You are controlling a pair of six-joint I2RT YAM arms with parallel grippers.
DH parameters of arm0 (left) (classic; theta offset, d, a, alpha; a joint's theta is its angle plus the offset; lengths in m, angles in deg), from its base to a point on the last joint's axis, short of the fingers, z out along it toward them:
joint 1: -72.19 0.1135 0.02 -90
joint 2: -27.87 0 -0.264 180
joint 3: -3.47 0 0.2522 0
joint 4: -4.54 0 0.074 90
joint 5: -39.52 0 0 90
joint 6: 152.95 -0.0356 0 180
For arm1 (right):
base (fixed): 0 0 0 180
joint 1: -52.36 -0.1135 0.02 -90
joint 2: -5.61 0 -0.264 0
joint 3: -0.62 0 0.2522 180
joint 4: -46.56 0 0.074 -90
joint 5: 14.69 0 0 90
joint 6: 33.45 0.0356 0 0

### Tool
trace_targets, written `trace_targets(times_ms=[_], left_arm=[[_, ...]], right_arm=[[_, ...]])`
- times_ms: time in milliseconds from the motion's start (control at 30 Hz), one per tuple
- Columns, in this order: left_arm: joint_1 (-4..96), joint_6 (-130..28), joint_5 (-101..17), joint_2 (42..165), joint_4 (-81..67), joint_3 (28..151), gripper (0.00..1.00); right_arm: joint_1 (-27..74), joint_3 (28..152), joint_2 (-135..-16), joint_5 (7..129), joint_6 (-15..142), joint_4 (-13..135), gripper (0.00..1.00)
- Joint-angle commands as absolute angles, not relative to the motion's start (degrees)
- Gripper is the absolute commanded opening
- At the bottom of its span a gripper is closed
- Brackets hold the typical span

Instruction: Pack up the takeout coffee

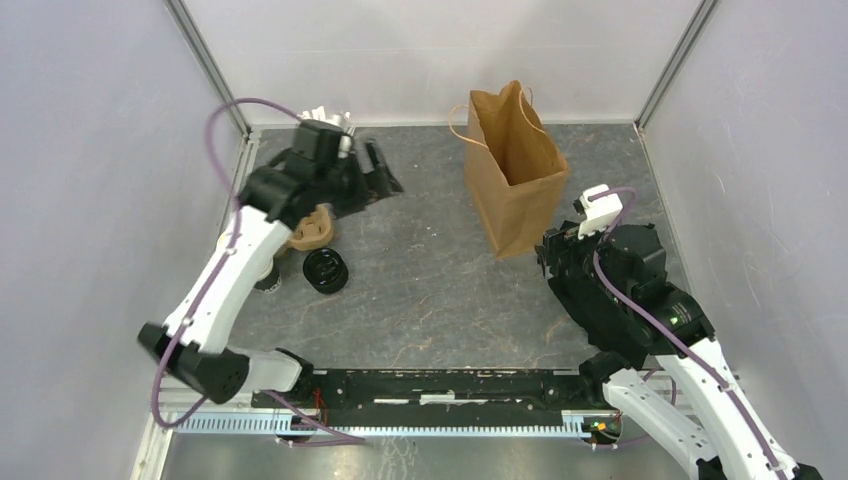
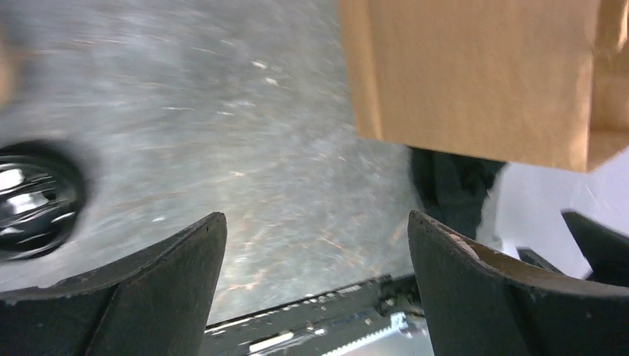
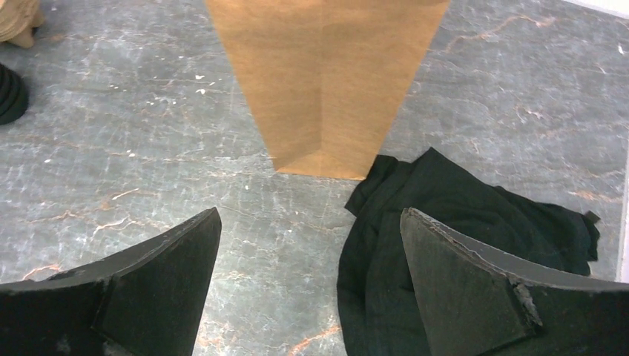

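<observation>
So the brown paper bag stands upright, mouth open, presumably so cups can drop straight in. The stack of black lids sits well left of it beside a tan pulp carrier, not packed yet. Left gripper and right gripper both hang with jaws spread, nothing between them; the right one's near the bag, maybe to steady it.

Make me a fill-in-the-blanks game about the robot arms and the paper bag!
1. The colour of the standing paper bag is ____.
2. The left gripper and the right gripper hold nothing, and both are ____.
3. The colour of the cloth lying beside the bag is ____.

Missing words: brown, open, black.
</observation>
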State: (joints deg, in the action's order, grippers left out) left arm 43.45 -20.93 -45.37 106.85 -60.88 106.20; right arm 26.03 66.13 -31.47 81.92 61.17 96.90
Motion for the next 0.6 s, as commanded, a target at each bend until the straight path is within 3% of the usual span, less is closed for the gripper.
trace_targets(times_ms=[0, 200, 333, 567], left_arm=[[51.0, -28.2, -57.1, 100.3, -82.0, 110.9, 0.97], [61.4, -31.1, -69.1, 100.8, -93.1, 115.1, 0.92], [71.1, -36.0, -72.3, 101.1, -89.2, 110.9, 0.83], [81.7, -39.5, -70.3, 105.1, -82.9, 105.6, 0.77]], right_arm=[[23.3, 66.9, -29.7, 80.0, 60.1, 93.3, 0.98], [20.7, 64.4, -27.4, 78.8, 61.5, 92.2, 0.98], [18.3, 65.0, -27.1, 79.7, 60.7, 92.3, 0.98], [16.1, 65.0, -25.3, 82.0, 59.2, 93.3, 0.98]])
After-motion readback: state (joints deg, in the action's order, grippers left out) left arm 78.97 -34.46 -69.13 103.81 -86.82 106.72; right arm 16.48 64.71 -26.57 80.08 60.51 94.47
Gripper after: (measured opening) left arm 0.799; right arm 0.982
